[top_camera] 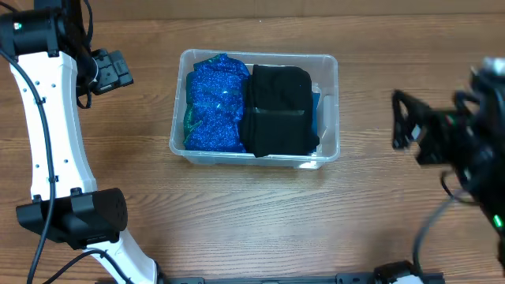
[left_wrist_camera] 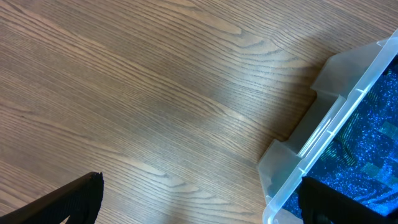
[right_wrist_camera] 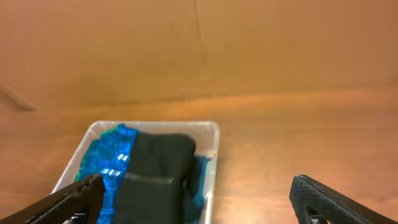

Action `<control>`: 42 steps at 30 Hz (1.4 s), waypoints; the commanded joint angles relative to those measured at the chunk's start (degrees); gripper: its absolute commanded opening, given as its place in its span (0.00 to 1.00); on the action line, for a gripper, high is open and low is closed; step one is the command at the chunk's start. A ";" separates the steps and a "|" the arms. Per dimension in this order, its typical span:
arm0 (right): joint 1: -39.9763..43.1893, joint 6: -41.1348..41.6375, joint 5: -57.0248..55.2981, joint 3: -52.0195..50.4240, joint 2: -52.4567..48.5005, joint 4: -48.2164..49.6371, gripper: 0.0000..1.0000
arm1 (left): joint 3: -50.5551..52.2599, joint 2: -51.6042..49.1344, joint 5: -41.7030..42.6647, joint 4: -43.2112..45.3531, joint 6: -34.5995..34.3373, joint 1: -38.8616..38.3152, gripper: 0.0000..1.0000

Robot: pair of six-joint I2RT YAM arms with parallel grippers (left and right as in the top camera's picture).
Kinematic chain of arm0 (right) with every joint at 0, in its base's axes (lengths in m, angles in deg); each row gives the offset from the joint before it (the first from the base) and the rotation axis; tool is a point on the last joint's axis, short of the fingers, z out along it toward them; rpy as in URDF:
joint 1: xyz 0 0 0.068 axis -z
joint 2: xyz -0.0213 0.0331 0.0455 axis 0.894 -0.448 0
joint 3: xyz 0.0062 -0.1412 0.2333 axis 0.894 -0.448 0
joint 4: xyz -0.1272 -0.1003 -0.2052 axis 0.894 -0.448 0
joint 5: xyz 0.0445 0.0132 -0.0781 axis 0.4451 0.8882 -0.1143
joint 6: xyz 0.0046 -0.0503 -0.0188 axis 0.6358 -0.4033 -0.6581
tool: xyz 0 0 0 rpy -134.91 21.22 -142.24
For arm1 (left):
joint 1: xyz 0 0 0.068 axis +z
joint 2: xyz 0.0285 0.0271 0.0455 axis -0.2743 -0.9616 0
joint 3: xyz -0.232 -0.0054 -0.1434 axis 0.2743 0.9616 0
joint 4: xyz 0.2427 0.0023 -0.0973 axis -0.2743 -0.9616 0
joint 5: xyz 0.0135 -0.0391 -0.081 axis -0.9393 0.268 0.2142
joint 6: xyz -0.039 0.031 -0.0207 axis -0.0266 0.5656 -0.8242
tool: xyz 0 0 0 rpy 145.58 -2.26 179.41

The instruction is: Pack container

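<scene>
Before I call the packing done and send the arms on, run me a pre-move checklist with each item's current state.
1. Container upright on the table: ok.
2. Blue glittery bundle inside the container: ok.
3. Black folded cloth inside, side by side with the bundle: ok.
4. Contents sit below the rim: cannot tell from these angles.
5. Left gripper open, empty, beside the container's end without touching it: ok.
6. Right gripper open, empty, well back from the container: ok.
</scene>
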 commanded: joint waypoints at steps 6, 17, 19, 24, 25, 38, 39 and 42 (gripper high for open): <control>4.31 -4.83 5.88 -51.41 34.14 24.20 1.00 | 0.04 0.50 -0.09 0.09 0.42 0.15 1.00; 10.08 -4.57 9.22 -86.42 57.88 31.67 1.00 | 0.04 0.50 -0.11 0.07 0.42 0.15 1.00; 10.08 -4.59 9.22 -89.00 57.88 31.69 1.00 | 0.04 0.50 -0.11 0.07 0.39 0.15 1.00; 10.05 -4.63 9.18 -91.54 57.86 31.82 1.00 | 0.04 0.50 -0.09 0.07 0.42 0.15 1.00; 10.08 -4.63 9.20 -91.54 57.86 31.82 1.00 | 0.04 0.50 -0.11 0.07 0.42 0.15 1.00; 10.08 -4.63 9.20 -91.54 57.86 31.82 1.00 | 0.04 0.50 -0.11 0.07 0.42 0.15 1.00; 10.08 -4.63 9.18 -91.54 57.86 31.82 1.00 | 0.04 0.50 -0.11 0.09 0.39 0.15 1.00; 10.08 -4.61 9.18 -91.54 57.86 31.82 1.00 | 0.04 0.50 -0.11 0.09 0.42 0.15 1.00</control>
